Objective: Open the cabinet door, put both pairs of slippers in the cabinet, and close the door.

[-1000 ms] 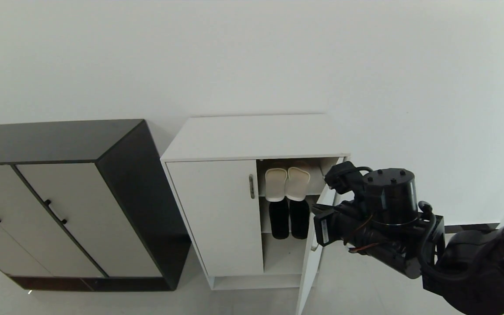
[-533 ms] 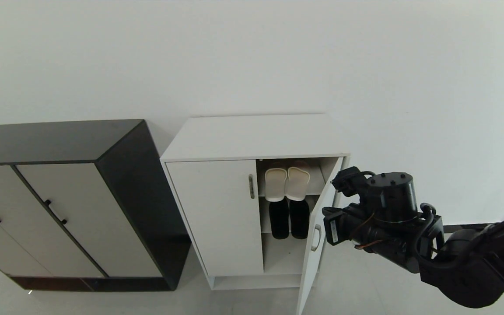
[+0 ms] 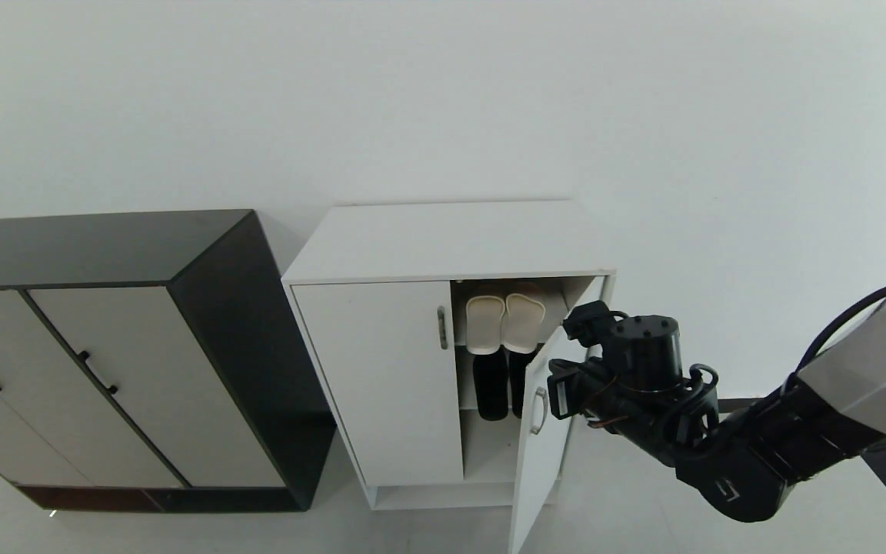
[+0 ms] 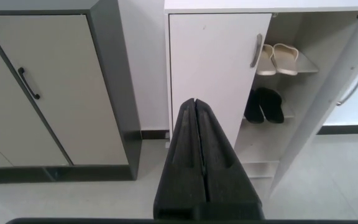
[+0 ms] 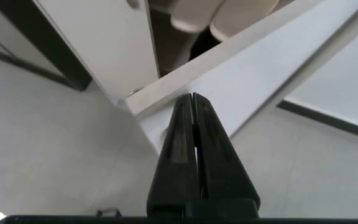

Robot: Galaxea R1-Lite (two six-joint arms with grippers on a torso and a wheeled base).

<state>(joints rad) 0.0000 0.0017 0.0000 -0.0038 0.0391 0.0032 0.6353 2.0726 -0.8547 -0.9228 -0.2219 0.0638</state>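
The white cabinet (image 3: 443, 242) has its left door (image 3: 381, 377) shut and its right door (image 3: 541, 450) standing partly ajar. A white pair of slippers (image 3: 504, 322) lies on the upper shelf, and a black pair (image 3: 491, 385) sits on the shelf below, half hidden by the door. My right gripper (image 5: 194, 102) is shut, its tip against the outer face of the right door (image 5: 272, 74), above the handle (image 3: 539, 410). My left gripper (image 4: 195, 107) is shut on nothing and hangs in front of the cabinet, with the slippers (image 4: 277, 57) beyond it.
A black cabinet with grey doors (image 3: 104, 369) stands close to the left of the white one. A white wall runs behind both. Grey floor (image 3: 627, 508) spreads in front and to the right.
My right arm has moved left with the door. The door has swung toward the cabinet and now covers part of the black slippers.
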